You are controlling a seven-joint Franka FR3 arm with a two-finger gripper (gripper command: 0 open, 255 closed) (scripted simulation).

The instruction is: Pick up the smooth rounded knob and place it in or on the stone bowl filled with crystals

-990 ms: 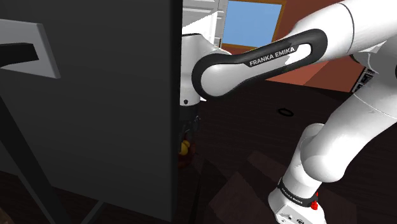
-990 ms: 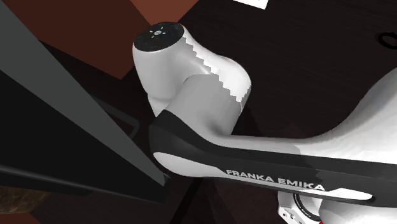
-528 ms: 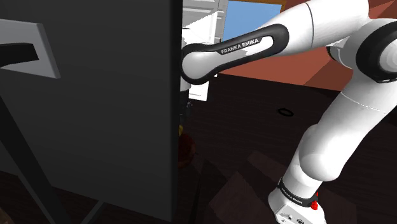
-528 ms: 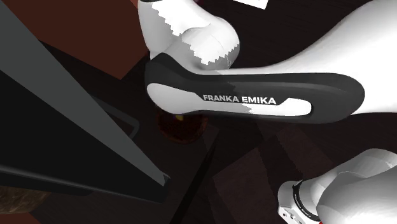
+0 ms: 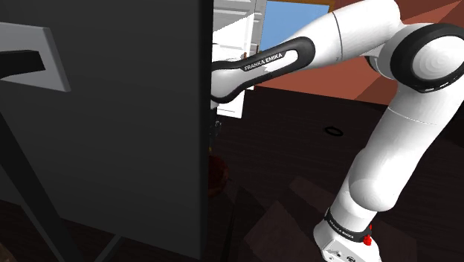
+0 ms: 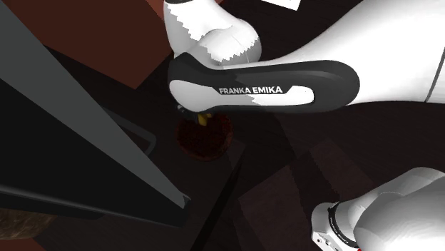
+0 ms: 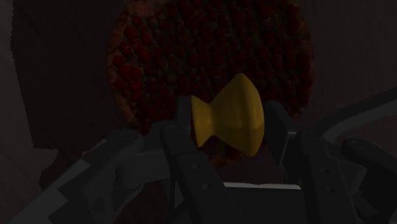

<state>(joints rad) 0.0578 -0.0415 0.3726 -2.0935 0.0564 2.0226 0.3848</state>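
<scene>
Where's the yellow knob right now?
Wrist view: the yellow knob is clasped between the tool's fingers, over the dark bowl of red crystals. Second exterior view: it peeks out under the black forearm, above that bowl.

Wrist view dim, murky; exterior views dark, arm (image 5: 379, 156) brightly lit, edges jagged

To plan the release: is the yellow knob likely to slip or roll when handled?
The knob looks smooth, its rounded head against one of the jaws, so it may slip under a weak squeeze. Its round, flared shape would probably roll on a flat surface; the lumpy crystals in the bowl may stop it.
</scene>
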